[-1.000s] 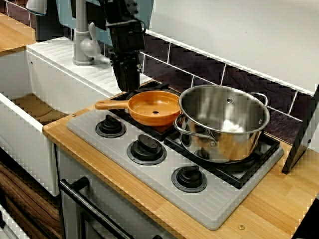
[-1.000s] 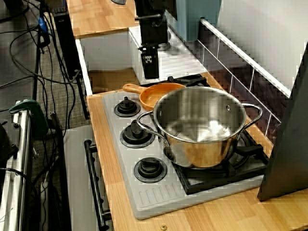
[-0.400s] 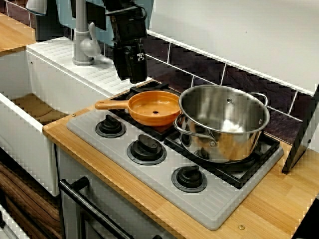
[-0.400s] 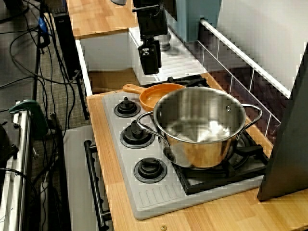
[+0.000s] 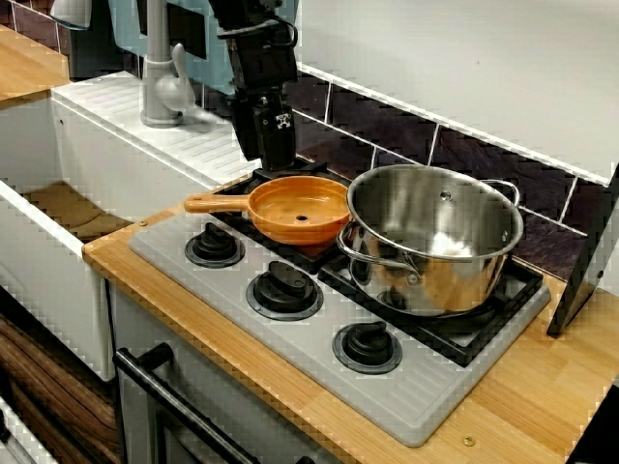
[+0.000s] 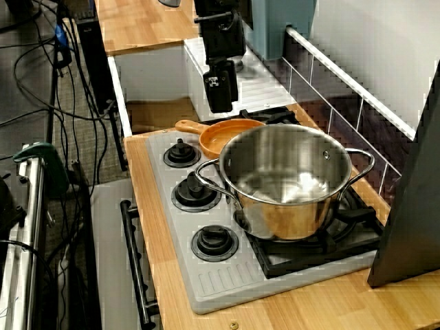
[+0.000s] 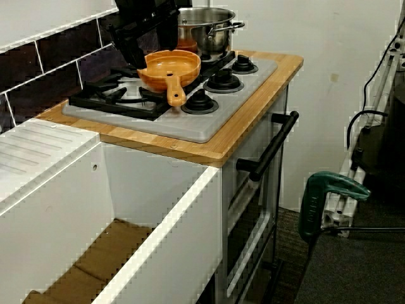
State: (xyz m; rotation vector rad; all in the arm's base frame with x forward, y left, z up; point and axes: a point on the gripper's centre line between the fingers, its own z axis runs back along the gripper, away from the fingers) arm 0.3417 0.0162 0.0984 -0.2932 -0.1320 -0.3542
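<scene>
End effector (image 5: 275, 159): poised above rear rim of orange pan (image 5: 298, 209), apart from it; finger gap cannot be told. Approach stage judged; lowering required for contact.

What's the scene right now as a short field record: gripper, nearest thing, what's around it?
gripper: gripper points down just above the back rim of the orange pan; holds nothing; jaws open or shut cannot be told
nearest thing: orange pan on the black grate, handle toward the sink
beside it: steel pot, upright on the grate, close to the pan's rim
stove: grey stove top, three knobs along the front
past the pan's handle: white sink, faucet
</scene>
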